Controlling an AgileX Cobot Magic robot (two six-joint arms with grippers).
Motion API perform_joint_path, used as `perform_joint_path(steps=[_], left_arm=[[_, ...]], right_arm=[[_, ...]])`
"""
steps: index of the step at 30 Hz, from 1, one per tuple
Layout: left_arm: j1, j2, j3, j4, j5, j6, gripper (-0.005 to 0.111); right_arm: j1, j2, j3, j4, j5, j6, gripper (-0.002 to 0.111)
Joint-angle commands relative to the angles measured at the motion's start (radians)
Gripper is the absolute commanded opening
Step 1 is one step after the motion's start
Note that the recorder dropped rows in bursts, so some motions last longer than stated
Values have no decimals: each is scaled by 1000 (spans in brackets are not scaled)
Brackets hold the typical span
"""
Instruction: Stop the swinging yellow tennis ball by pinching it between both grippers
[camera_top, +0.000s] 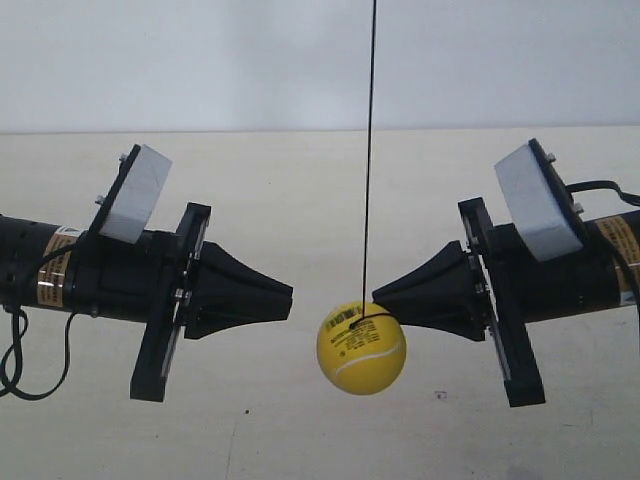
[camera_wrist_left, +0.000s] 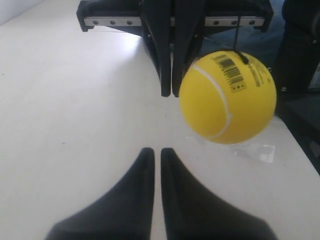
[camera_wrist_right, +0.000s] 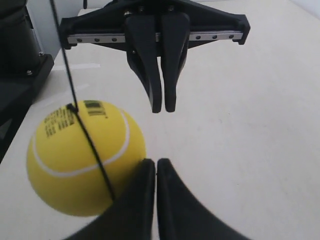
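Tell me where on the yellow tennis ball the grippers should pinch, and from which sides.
Press the yellow tennis ball at its widest middle, on opposite sides: left gripper from one, right gripper from the other, level. It is round and hangs by a string from its top, so off-centre contact would likely slip. Both tips now sit above its middle.

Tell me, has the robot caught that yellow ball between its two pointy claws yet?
Not yet. Done: both shut grippers point at each other, the left gripper and right gripper flanking the yellow tennis ball. In hand: the right tip is close by the ball; the left is clearly apart. Remaining: closing in until both press it.
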Motion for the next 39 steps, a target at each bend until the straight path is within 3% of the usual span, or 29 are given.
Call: perform_joint_path(steps=[1, 18, 39], left_arm=[[-4, -5, -5, 13, -12, -13, 5], [-4, -5, -5, 13, -12, -13, 5], [-14, -5, -5, 20, -12, -32, 5]], right_arm=[[-42, -7, -26, -42, -11, 46, 0], [-67, -7, -26, -50, -11, 72, 0], [-25, -7, -26, -50, -11, 70, 0]])
